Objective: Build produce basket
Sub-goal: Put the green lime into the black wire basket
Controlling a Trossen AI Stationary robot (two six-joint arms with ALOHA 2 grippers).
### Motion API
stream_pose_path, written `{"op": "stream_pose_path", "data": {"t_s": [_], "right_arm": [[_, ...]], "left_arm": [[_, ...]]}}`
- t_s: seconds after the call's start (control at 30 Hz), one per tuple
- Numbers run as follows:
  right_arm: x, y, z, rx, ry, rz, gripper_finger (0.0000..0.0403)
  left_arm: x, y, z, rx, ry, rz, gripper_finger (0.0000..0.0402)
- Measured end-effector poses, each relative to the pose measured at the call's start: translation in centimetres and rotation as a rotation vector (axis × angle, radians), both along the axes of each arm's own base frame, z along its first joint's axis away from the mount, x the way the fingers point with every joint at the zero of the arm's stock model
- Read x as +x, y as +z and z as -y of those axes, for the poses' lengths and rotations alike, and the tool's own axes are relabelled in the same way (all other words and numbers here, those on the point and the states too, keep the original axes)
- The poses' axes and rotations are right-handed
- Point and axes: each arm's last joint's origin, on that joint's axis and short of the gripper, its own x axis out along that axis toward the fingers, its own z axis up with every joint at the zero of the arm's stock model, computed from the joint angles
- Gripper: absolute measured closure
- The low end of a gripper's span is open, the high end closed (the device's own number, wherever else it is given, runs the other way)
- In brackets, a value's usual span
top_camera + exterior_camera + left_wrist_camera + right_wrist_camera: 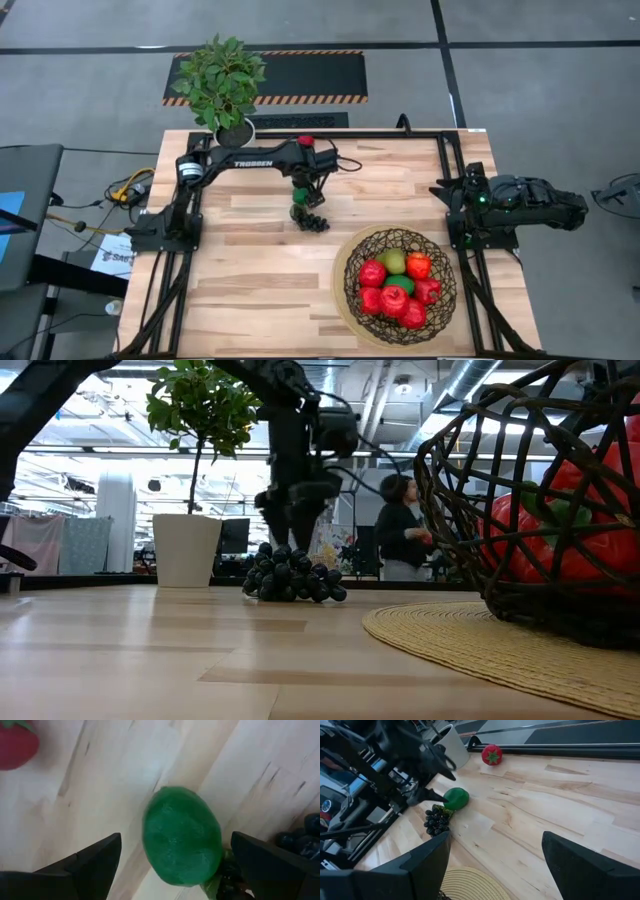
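Note:
The dark wire-mesh basket (395, 285) stands on its tan woven round at the near right and holds red apples and peppers, a green lime and a pear. A green lime (182, 842) lies on the table near the middle, beside a bunch of dark grapes (312, 222). My left gripper (175, 862) points down over the lime (299, 198), open, one finger on either side and a gap at each. My right gripper (495, 865) is open and empty at the table's right edge, next to its base (470, 205).
A red strawberry-like fruit (305, 140) lies near the far edge, and it also shows in the right wrist view (491, 754). A potted plant in a white pot (228, 90) stands at the far left. A person (402, 530) is in the room beyond the table.

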Motion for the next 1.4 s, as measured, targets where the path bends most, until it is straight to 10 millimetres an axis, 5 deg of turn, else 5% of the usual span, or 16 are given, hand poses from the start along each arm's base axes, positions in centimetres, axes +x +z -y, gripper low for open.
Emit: {"op": "stream_pose_path", "data": {"t_s": [0.43, 0.9, 1.17, 1.4], "right_arm": [[0.0, 0.0, 0.0, -0.001, -0.001, 0.001, 0.0069], [0.0, 0.0, 0.0, -0.001, -0.002, 0.0, 0.0069], [0.0, 0.0, 0.0, -0.002, -0.002, 0.001, 0.0069], [0.0, 0.0, 0.0, -0.001, -0.002, 0.001, 0.0069]], "left_arm": [[-1.0, -3.1, 0.6, -0.018, 0.017, -0.05, 0.0048], [-0.7, -3.3, 1.1, -0.032, 0.034, -0.014, 0.0156], [1.3, 0.1, 1.4, -0.013, 0.013, 0.109, 0.016], [2.9, 6.1, 1.8, 0.015, 0.015, 0.256, 0.016]]}}
